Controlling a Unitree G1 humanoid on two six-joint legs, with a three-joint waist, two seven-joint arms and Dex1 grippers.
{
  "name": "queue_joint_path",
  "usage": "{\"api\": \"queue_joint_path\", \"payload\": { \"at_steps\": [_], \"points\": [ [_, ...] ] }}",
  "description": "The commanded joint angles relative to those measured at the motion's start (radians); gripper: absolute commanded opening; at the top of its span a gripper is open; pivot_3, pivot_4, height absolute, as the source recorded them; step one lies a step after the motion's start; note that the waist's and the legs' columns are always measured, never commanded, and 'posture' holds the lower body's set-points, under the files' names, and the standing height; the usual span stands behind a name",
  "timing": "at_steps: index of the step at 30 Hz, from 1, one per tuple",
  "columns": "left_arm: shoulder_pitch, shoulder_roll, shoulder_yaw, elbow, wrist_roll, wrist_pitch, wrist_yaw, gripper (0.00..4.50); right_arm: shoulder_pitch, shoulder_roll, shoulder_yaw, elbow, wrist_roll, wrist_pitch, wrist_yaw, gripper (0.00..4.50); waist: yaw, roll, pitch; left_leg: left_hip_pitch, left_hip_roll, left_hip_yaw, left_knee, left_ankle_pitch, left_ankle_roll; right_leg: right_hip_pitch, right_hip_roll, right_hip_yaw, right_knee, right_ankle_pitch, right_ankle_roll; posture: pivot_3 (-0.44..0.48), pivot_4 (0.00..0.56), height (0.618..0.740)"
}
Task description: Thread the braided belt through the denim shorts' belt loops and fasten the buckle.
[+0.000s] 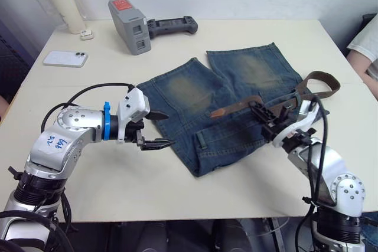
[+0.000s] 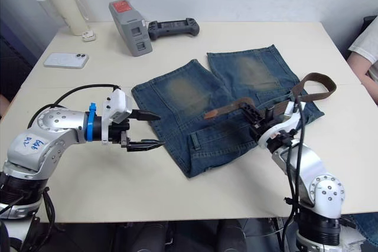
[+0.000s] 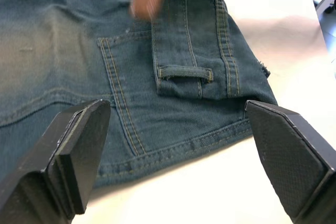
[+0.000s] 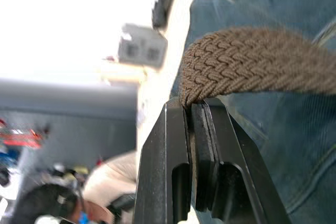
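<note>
On the left, the left hand (image 1: 155,129) hovers with fingers spread wide just off the waistband edge of the denim shorts (image 1: 224,110), which lie flat on the table (image 1: 106,169), legs pointing away. A belt loop (image 3: 185,73) sits straight ahead between its fingers. The braided belt (image 1: 277,101) runs crosswise over the shorts toward the right, its lighter tip (image 1: 220,112) pointing left. The right hand (image 1: 264,116) is clamped on the belt partway along, so it seems nearer for feeding the tip leftward toward that loop.

Silver arms, blue collar, black pincers
</note>
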Motion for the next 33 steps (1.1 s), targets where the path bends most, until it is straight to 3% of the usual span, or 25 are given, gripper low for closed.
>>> {"api": "queue_joint_path", "payload": {
  "at_steps": [1,15,22,33],
  "points": [
    [-0.022,-0.005,-0.007,0.01,0.008,-0.025,-0.015,4.5,0.023,-0.057,-0.014,-0.047,0.036,0.035,0.028,0.02,0.0,0.0,0.0,0.0,0.0,0.0,0.0,0.0,0.0,0.0,0.0,0.0,0.0,0.0,0.0,0.0,0.15,0.664],
    [-0.038,-0.001,-0.016,0.029,0.016,-0.034,-0.035,4.5,0.103,-0.061,0.135,-0.048,-0.181,0.106,0.197,0.02,0.001,0.0,0.0,0.0,0.0,0.0,0.0,0.0,0.0,0.0,0.0,0.0,0.0,0.0,0.0,0.0,0.15,0.664],
    [-0.041,0.001,-0.013,0.027,0.014,-0.028,-0.034,4.5,0.076,-0.08,0.178,-0.024,-0.324,0.145,0.299,0.02,0.0,0.0,0.0,0.0,0.0,0.0,0.0,0.0,0.0,0.0,0.0,0.0,0.0,0.0,0.0,0.0,0.15,0.664],
    [-0.035,0.007,-0.01,0.016,0.009,-0.014,-0.031,4.5,-0.024,-0.02,0.269,0.044,-0.521,0.213,0.405,0.02,-0.001,0.0,0.0,0.0,0.0,0.0,0.0,0.0,0.0,0.0,0.0,0.0,0.0,0.0,0.0,0.0,0.15,0.664]
  ]
}}
